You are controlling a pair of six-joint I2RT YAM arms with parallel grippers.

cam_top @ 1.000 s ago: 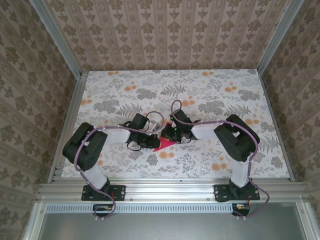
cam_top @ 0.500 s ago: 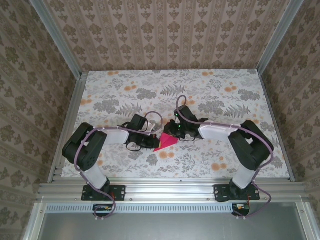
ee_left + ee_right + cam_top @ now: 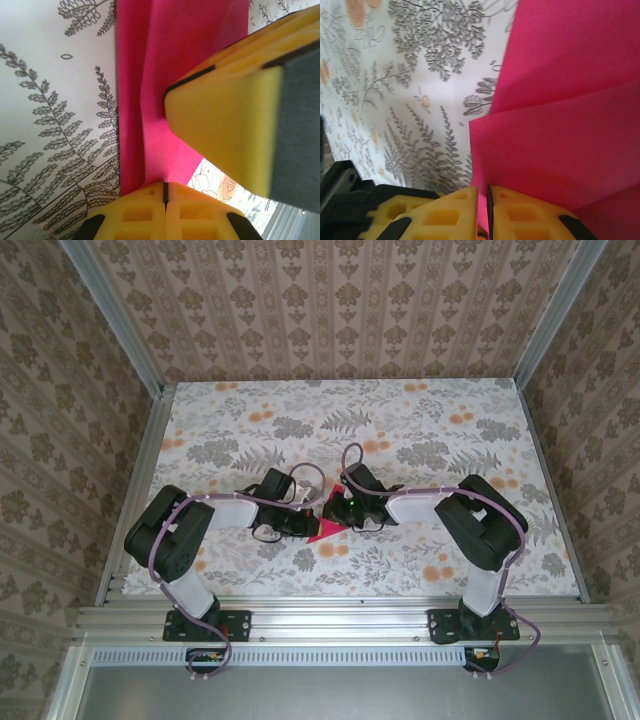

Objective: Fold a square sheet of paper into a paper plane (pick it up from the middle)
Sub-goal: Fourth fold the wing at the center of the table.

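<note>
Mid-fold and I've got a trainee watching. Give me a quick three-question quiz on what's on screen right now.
1. True or false: the left end effector is open.
2. What does the right end effector pinch? A) magenta paper B) a cable C) nothing
3. Fill in: the print on the table is ____.

Key: 1 false; 2 C; 3 floral.

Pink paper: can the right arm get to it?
Yes, it seems so: the right gripper is at the pink paper, nothing between them. The left gripper pinches it.
</note>
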